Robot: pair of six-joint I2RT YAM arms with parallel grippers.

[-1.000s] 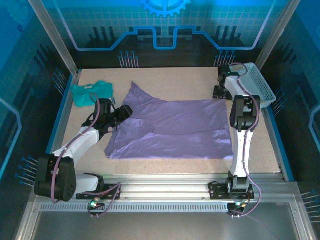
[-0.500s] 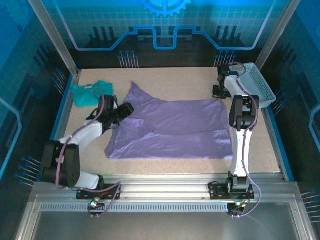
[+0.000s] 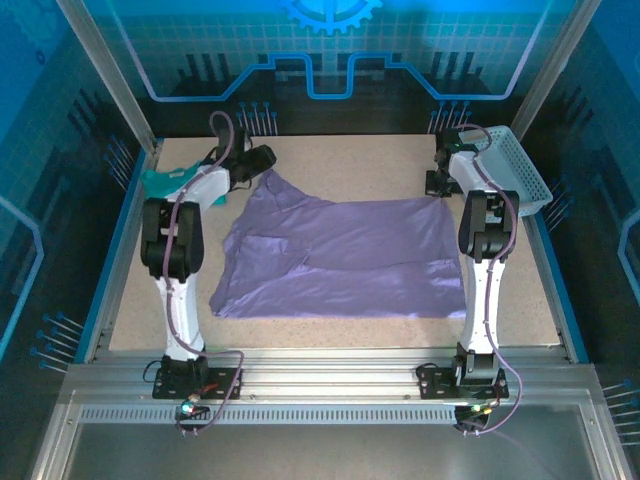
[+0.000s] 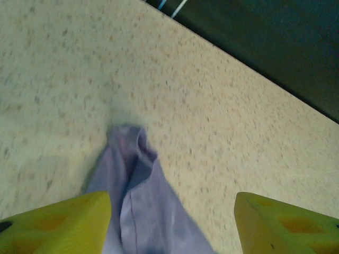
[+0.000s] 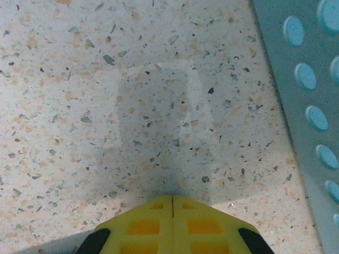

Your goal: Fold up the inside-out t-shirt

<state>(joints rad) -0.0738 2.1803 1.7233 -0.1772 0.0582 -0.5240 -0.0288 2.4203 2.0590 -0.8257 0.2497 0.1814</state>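
The inside-out t-shirt [image 3: 340, 255] is lavender-purple and lies spread across the middle of the table, with one pointed corner reaching toward the far left. My left gripper [image 3: 262, 160] hovers over that corner. In the left wrist view the gripper [image 4: 172, 225] is open, and the bunched purple tip of the t-shirt [image 4: 140, 196] lies between the yellow fingers [image 4: 58, 222], closer to the left one. My right gripper [image 3: 438, 185] is at the far right, just off the shirt's far right corner. In the right wrist view it [image 5: 172, 203] is shut, over bare speckled table.
A teal-green shirt [image 3: 165, 185] lies crumpled at the far left, partly under my left arm. A light blue perforated basket [image 3: 520, 165] stands at the far right, and its wall [image 5: 302, 79] is close beside my right gripper. Blue rails border the table.
My left arm has swung from the shirt's left edge out to its far-left corner, uncovering the left side of the shirt. The right arm has stayed in place.
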